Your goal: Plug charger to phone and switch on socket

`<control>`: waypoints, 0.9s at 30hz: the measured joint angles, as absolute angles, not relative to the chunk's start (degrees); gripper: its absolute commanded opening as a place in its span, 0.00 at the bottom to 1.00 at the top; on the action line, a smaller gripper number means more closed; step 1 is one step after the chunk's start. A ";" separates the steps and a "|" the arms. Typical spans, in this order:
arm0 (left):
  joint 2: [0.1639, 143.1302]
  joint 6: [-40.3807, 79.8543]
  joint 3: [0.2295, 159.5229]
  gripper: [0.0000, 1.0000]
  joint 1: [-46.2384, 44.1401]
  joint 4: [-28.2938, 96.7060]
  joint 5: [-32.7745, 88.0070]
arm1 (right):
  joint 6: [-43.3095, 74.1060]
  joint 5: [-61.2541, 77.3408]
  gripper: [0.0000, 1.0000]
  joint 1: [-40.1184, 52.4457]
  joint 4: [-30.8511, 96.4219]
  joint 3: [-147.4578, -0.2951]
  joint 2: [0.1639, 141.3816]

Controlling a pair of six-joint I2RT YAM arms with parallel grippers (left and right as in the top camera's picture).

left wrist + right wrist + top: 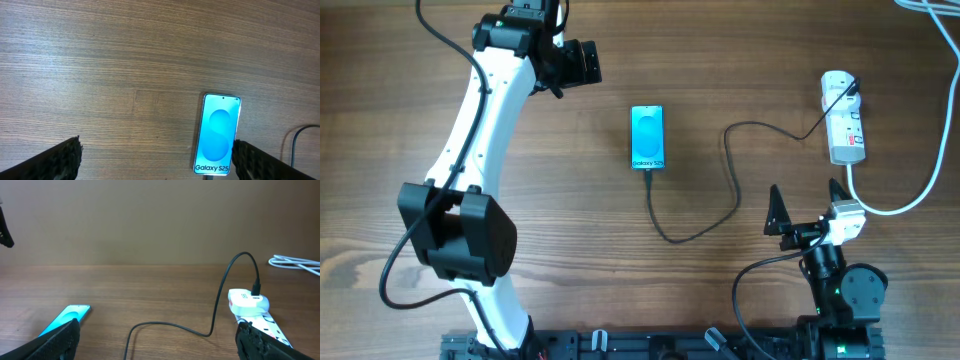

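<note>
The phone (647, 138) lies flat at the table's middle, its cyan screen lit and reading "Galaxy S25". It also shows in the left wrist view (218, 134) and the right wrist view (70, 315). The thin black charger cable (698, 232) meets the phone's near end, loops right and runs up to the white socket (842, 118) at the far right. The socket also shows in the right wrist view (250, 302). My left gripper (582, 62) is open and empty, up left of the phone. My right gripper (807, 207) is open and empty, near the socket's near end.
A thick white cord (910, 205) curves from the socket's near end to the right table edge and up to the top right corner. It shows again in the right wrist view (295, 263). Bare wood lies left of the phone.
</note>
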State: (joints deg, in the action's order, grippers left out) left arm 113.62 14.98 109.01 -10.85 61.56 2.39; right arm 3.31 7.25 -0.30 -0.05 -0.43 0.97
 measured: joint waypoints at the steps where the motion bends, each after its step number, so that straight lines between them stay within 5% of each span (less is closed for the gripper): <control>1: 113.62 14.98 109.01 1.00 -10.85 61.56 2.39 | 3.31 7.18 1.00 -0.30 -0.01 -0.43 0.97; 27: 113.62 14.98 109.01 1.00 -10.85 61.56 2.39 | -0.36 4.86 1.00 -0.30 0.03 -0.43 0.97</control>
